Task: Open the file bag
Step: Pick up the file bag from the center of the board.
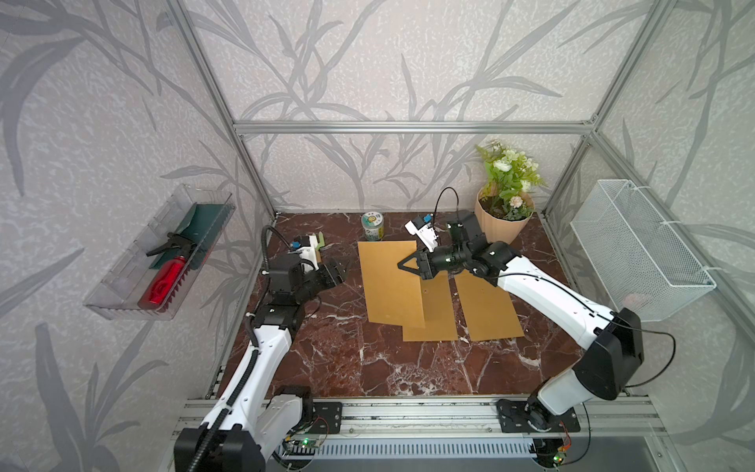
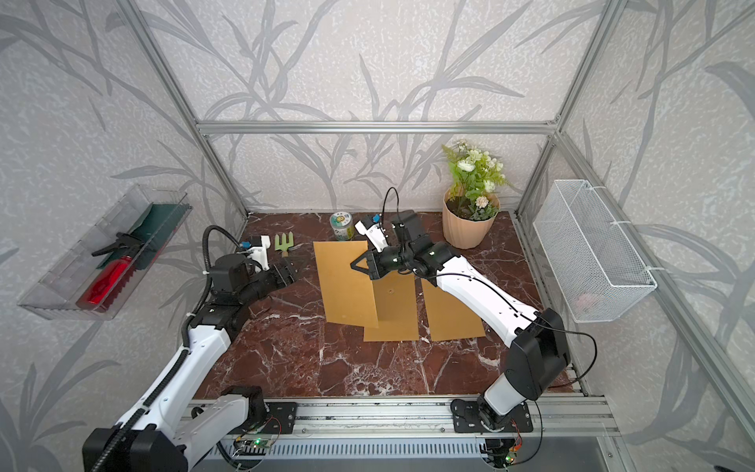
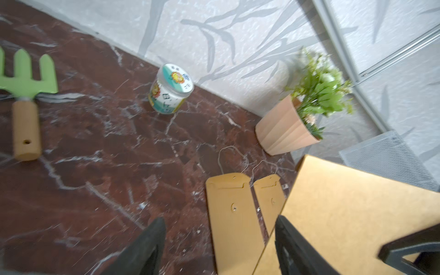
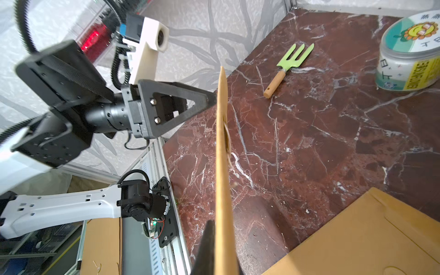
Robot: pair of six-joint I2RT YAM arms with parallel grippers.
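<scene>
Trainee: Grip state, both tools?

Technician: Left gripper (image 1: 341,271): jaws spread, nothing between them. Right gripper (image 1: 404,265): jaws pressed together, pinching the file bag (image 1: 386,286) by one edge. The bag is held up off the table (image 1: 367,367) at the pinched end, between the two tools. Its face is just ahead of the left fingertips; contact cannot be confirmed.

Trainee: Failure modes from here?

Technician: Three, by my judgement.
1. The pinch sits on a thin edge, so a push from the left tool may swing the bag or slip it out.
2. In the right wrist view the fastener disc (image 4: 226,133) sits on the face turned away from the left gripper. A straight approach would meet plain card, not the flap.
3. Closing the left jaws across both walls would clamp the mouth shut.

Trainee: Surroundings?

Technician: Outboard of the left gripper, a wall tray (image 1: 155,261) holds a red bottle (image 1: 163,282). Just beyond its fingertips lies a green garden fork (image 2: 283,243), and further along stands a jar (image 1: 372,226). Under the right gripper, two spare file bags (image 1: 486,310) lie flat; a lowered bag would land on them. Beyond the right wrist stands a flower pot (image 1: 504,216), then a wire basket (image 1: 637,249) on the wall. Only the held bag lies between the tools.
</scene>
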